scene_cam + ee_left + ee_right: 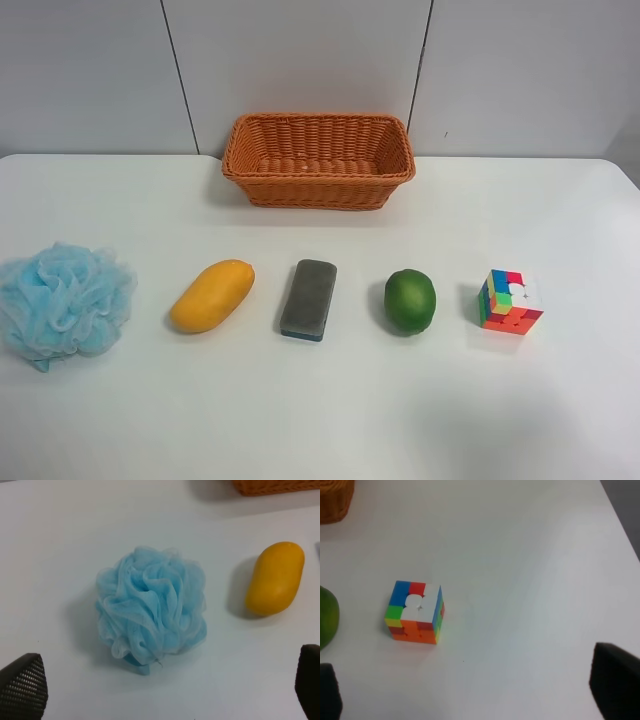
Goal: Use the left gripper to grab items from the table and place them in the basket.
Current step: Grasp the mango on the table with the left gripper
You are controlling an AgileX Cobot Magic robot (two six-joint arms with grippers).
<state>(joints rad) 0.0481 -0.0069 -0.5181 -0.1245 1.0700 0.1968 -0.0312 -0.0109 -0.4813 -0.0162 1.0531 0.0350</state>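
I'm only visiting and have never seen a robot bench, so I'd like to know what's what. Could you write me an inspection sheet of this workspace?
Surface: white table, no spills or marks seen.
Job's things: orange wicker basket at the back, nothing in it. In front of it, in a row and apart from one another, lie the blue mesh pouf, mango, grey block, green fruit and puzzle cube.
Clutter: nothing seen.
Grippers: left gripper near the pouf, jaws wide apart, holding nothing; right gripper near the cube, jaws wide apart, holding nothing.
Cables: nothing seen.
Surroundings: grey panelled wall behind the table.
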